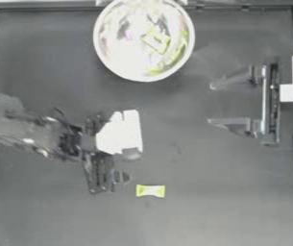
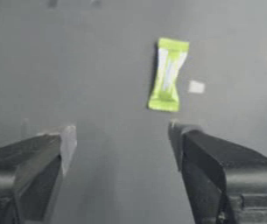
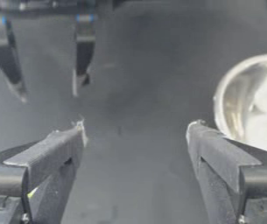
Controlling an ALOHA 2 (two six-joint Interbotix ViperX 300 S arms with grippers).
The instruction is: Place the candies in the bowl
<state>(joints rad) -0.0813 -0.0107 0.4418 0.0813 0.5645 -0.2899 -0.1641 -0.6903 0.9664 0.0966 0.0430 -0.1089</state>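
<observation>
Left gripper (image 1: 124, 166): jaws spread, empty, low over the table (image 1: 46, 216) at left-centre, pointing toward the lone candy (image 1: 151, 191) just beyond its tips. Candy: one yellow-green piece lying flat on bare table, well apart from the bowl (image 1: 107, 53) at the far edge. Right gripper (image 1: 219, 104): jaws spread, empty, near the bowl. Bowl contents: glare, count unclear.

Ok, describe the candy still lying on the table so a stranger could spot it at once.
Start from the big shiny bowl at the table's far edge and cross to the near half. Just beyond the open left pincer lies the candy, alone on the dark surface: yellow-green twisted ends, white middle.
</observation>
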